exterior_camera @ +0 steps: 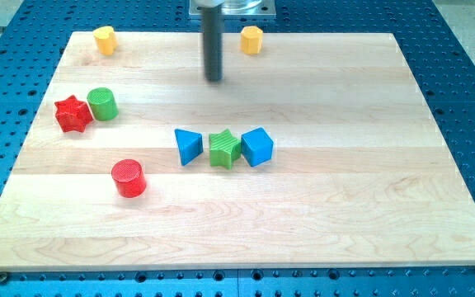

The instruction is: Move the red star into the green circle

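Observation:
The red star (73,114) lies at the view's left on the wooden board (320,214), touching the green circle (102,104), which stands just to its right. My tip (213,79) is at the view's top centre, well to the right of both and apart from every block.
A red circle (128,178) sits below the star. A blue triangle (188,146), a green star (225,148) and a blue cube (256,147) stand in a row at the centre. A yellow block (105,39) and a yellow hexagon (252,39) sit at the top edge.

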